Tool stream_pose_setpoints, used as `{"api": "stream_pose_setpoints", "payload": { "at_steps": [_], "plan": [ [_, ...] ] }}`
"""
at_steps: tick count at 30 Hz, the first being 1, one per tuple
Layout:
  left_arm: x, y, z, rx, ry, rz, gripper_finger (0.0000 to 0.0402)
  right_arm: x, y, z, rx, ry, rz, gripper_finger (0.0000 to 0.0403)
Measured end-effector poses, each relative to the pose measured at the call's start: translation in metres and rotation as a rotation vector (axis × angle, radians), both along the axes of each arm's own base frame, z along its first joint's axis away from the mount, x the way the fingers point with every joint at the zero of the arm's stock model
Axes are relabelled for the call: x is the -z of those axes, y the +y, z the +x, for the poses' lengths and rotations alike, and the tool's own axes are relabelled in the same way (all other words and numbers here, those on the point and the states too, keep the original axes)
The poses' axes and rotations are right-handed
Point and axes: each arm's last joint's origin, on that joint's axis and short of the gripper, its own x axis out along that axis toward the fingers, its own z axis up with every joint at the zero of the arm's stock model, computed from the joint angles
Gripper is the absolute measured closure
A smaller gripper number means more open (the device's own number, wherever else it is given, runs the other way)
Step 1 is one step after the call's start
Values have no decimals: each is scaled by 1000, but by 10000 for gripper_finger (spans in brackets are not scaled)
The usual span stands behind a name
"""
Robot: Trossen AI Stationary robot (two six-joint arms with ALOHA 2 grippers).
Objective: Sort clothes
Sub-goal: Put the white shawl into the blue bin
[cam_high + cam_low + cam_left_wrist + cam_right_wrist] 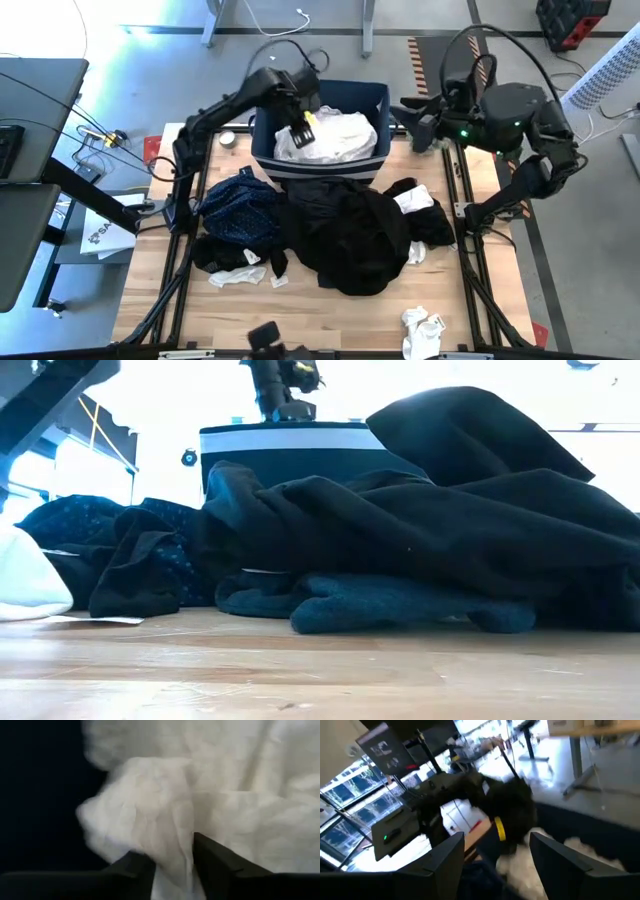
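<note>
High view, left gripper [303, 130] pinching white shirt [335, 135] in bin [268, 150]

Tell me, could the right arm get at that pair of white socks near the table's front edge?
Probably yes. The white socks lie alone on bare wood, nothing on them. The right gripper, open, hangs by the blue bin at the far side, so it is a long reach.

1. A pale wooden desk [330, 320] fills the lower centre of the high view, on grey floor [600, 250].
2. Dark furniture [30, 150] stands at the left edge.
3. A white cable [303, 17] lies at top centre.
4. Bright windows [350, 805] glow at the right wrist view's left.
</note>
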Motion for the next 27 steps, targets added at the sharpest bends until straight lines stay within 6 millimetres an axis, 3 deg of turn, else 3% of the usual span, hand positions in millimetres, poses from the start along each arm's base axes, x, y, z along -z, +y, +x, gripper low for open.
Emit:
{"api": "stream_pose_setpoints", "payload": {
  "at_steps": [6,9,12,15,21,24,27],
  "plan": [
    [-56,-9,-39,-125,-181,51,223,23,5,-4,-116,159,241,181],
    [-68,-17,-47,-125,-249,29,219,41,14,2,-203,295,380,181],
    [-69,-19,-42,-79,-335,-67,218,65,30,16,-299,434,454,181],
    [-48,-19,-24,-20,-355,-166,218,93,50,27,-391,588,536,181],
    [29,-9,15,-3,-279,-223,218,154,91,38,-447,843,749,181],
    [77,5,29,-105,-251,-221,218,179,110,38,-420,905,808,181],
    [112,26,31,-242,-218,-190,218,199,122,32,-337,974,856,181]
  ]
}}
